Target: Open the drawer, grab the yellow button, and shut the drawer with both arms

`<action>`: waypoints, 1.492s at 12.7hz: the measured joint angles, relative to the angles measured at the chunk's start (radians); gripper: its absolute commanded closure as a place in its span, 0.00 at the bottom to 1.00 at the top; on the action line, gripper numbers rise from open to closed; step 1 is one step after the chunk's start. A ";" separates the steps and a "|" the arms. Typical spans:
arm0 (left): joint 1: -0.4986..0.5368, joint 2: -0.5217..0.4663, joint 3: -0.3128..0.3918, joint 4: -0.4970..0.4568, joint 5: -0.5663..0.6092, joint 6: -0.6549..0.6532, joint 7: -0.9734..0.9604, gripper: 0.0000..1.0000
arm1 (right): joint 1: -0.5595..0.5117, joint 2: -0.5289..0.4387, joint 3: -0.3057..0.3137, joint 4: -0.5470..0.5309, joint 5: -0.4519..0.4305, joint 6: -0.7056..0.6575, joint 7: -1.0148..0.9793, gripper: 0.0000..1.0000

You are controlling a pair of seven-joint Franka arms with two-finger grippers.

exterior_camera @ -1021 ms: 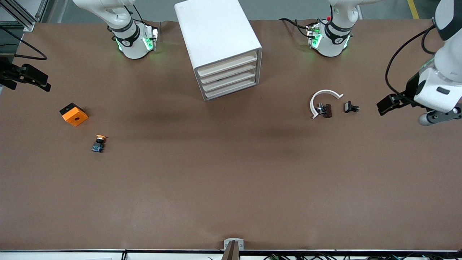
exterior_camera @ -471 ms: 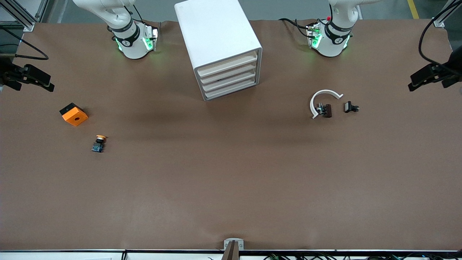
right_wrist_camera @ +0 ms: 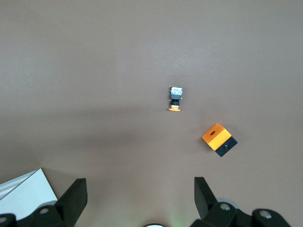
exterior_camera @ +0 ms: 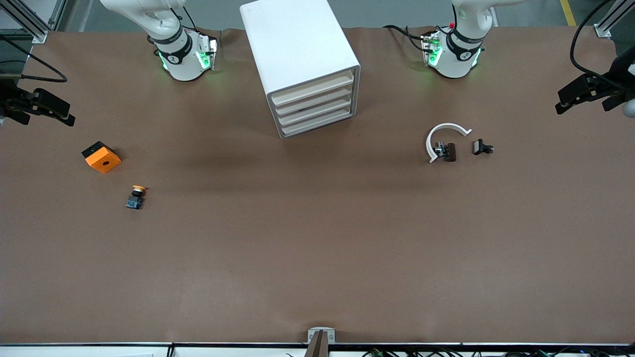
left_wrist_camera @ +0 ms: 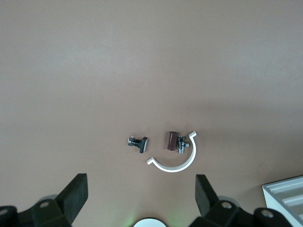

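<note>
Both end effectors are open and empty. Your left end effector (exterior_camera: 570, 96) hovers over the left arm's end of the table (exterior_camera: 317, 258); your right end effector (exterior_camera: 47, 106) hovers over the other end. The drawer (exterior_camera: 311, 89) is closed, midway between them. The button (exterior_camera: 136, 197) lies on the table, nearest the right arm.

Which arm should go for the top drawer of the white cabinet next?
Probably the left: the cabinet's closed top drawer angles toward its end. Open left gripper and open right gripper both hover at table ends.
</note>
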 measured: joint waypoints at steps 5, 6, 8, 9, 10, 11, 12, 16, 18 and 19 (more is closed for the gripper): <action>-0.040 -0.018 0.035 -0.030 0.000 -0.021 0.000 0.00 | 0.000 0.000 0.000 0.000 0.000 0.000 0.000 0.00; -0.041 -0.022 0.035 -0.034 0.000 -0.022 0.000 0.00 | 0.000 0.000 0.000 0.000 0.000 0.001 0.000 0.00; -0.047 -0.035 0.035 -0.052 0.000 -0.022 0.000 0.00 | 0.000 0.000 0.000 0.001 0.000 0.001 0.000 0.00; -0.050 -0.041 0.034 -0.059 0.000 -0.022 -0.001 0.00 | 0.000 0.000 0.000 0.001 0.000 0.001 0.000 0.00; -0.053 -0.045 0.031 -0.062 0.000 -0.022 -0.004 0.00 | 0.000 0.000 0.001 0.001 0.000 0.002 0.000 0.00; -0.055 -0.048 0.024 -0.063 -0.001 -0.021 -0.008 0.00 | 0.000 0.000 0.001 0.001 0.000 0.002 0.000 0.00; -0.057 -0.049 0.017 -0.063 -0.001 -0.021 -0.010 0.00 | 0.000 0.000 0.001 0.001 0.000 0.002 0.000 0.00; -0.059 -0.050 0.008 -0.061 -0.001 -0.014 -0.013 0.00 | 0.000 0.000 0.001 0.001 0.000 0.003 0.000 0.00; -0.057 -0.049 0.010 -0.057 -0.001 -0.010 -0.013 0.00 | 0.000 0.000 0.001 0.001 0.000 0.003 0.000 0.00; -0.056 -0.048 0.011 -0.052 -0.001 -0.008 -0.013 0.00 | 0.000 0.000 0.001 0.001 0.000 0.003 0.000 0.00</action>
